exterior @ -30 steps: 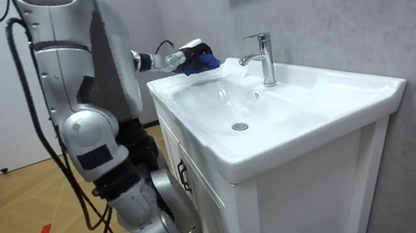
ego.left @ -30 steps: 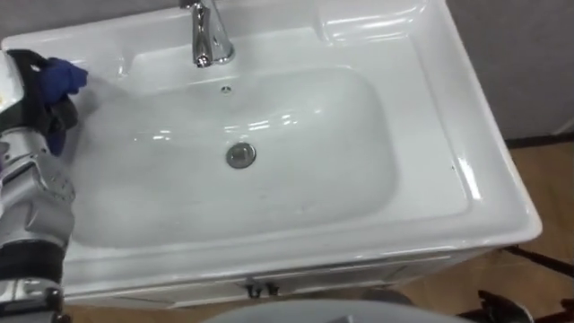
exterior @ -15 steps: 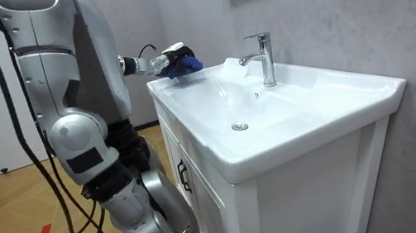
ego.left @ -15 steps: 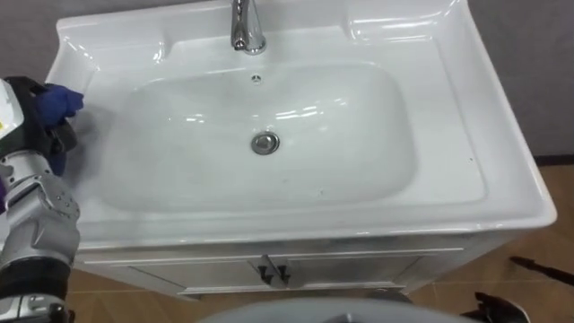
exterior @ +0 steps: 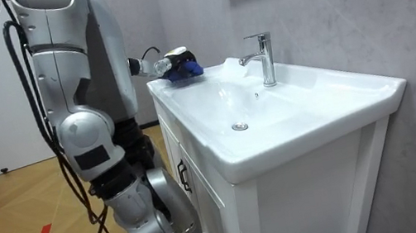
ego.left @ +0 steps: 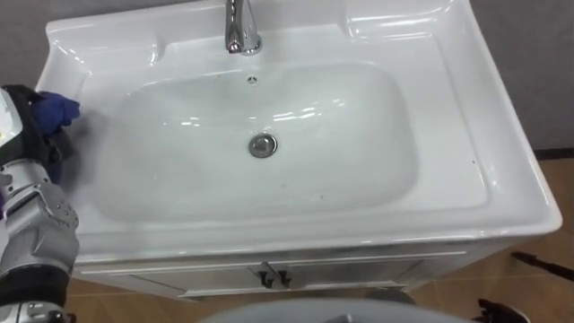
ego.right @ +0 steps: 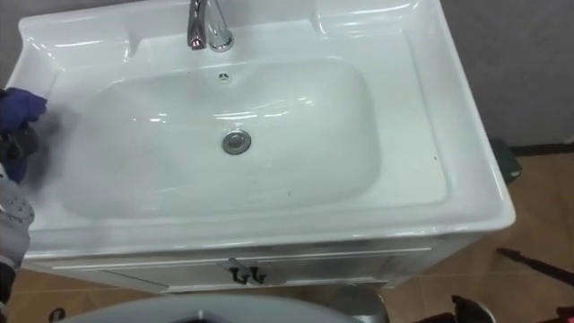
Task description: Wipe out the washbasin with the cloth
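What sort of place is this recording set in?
Probably a bathroom or washroom, perhaps a test set-up: a white basin on a vanity cabinet, a chrome tap at its back, and a grey wall behind.

Bathroom: white basin, chrome tap, vanity cabinet below
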Controlling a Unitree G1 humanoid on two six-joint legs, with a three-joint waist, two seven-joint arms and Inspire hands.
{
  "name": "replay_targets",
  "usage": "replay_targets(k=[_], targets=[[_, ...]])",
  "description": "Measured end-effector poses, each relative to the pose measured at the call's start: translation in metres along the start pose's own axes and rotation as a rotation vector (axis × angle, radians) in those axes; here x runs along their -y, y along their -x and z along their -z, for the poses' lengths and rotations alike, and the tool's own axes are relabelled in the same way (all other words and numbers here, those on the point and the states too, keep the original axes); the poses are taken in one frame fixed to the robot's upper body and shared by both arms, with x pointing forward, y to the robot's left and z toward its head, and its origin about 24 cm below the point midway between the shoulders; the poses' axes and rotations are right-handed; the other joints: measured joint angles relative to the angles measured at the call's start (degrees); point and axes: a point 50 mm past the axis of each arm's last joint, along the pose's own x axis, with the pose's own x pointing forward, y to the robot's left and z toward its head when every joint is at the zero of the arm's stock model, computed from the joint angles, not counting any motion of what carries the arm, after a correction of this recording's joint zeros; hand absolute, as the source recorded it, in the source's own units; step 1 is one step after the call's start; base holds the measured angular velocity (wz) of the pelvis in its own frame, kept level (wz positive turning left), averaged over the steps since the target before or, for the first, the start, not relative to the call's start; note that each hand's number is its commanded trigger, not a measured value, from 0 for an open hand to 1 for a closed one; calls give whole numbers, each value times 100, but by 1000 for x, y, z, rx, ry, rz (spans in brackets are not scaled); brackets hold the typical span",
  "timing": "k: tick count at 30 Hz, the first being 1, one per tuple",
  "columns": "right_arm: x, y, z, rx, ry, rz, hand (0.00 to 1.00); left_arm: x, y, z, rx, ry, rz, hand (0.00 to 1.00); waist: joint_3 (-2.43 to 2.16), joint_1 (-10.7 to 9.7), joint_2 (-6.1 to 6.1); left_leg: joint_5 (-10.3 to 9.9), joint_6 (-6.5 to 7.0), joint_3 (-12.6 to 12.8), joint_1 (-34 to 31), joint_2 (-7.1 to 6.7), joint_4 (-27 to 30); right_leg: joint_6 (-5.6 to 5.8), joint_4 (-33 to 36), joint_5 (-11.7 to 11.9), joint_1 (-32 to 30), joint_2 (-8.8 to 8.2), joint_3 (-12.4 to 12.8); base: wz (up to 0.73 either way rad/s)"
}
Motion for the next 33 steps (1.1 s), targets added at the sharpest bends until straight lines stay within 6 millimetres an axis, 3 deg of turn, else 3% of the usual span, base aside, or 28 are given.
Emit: replay_targets(k=[10, 11, 13, 14, 17, 19, 28, 33], targets=[[0, 0, 0, -12, -1, -7, 0, 18, 15, 10, -60, -16, 71, 100, 7, 0, -12, 0, 1, 61, 109, -7, -91, 20, 11, -45, 19, 21, 77, -2], [-1, 0, 1, -19, 0, -11, 0, 19, 16, 10, -63, -16, 77, 91, 8, 3, -19, 0, 1, 68, 109, -5, -93, 20, 8, -45, 17, 26, 83, -4], [0, 0, 2, -23, -1, -16, 0, 19, 16, 11, -67, -17, 77, 17, 4, 4, -21, 0, 1, 87, 119, -3, -102, 20, 11, -46, 14, 28, 97, -4], [0, 0, 3, -26, -2, -16, 0, 20, 17, 11, -69, -18, 80, 0, 7, 3, -25, 0, 1, 94, 127, -3, -108, 20, 13, -46, 13, 30, 104, -4], [0, 0, 4, -40, -2, -16, 0, 22, 19, 12, -76, -20, 86, 0, 9, 20, -50, 0, 1, 126, 158, -3, -131, 20, 23, -49, 13, 38, 139, -5], [0, 0, 4, -42, -2, -17, 0, 23, 22, 15, -88, -18, 93, 0, -18, 12, -44, -2, 2, 152, 181, -2, -133, 22, 44, -67, 14, 41, 169, -7], [-1, 0, 4, -43, -1, -25, 0, 25, 23, 16, -105, -1, 93, 0, -56, 1, -108, -4, -4, 160, 197, 5, -118, -1, 98, -101, 10, 39, 179, 0], [0, 0, 4, -41, -2, -20, 0, 24, 23, 15, -103, 0, 89, 0, -59, -10, -108, -4, -3, 160, 195, 3, -100, -3, 100, -95, 14, 33, 178, 0]])
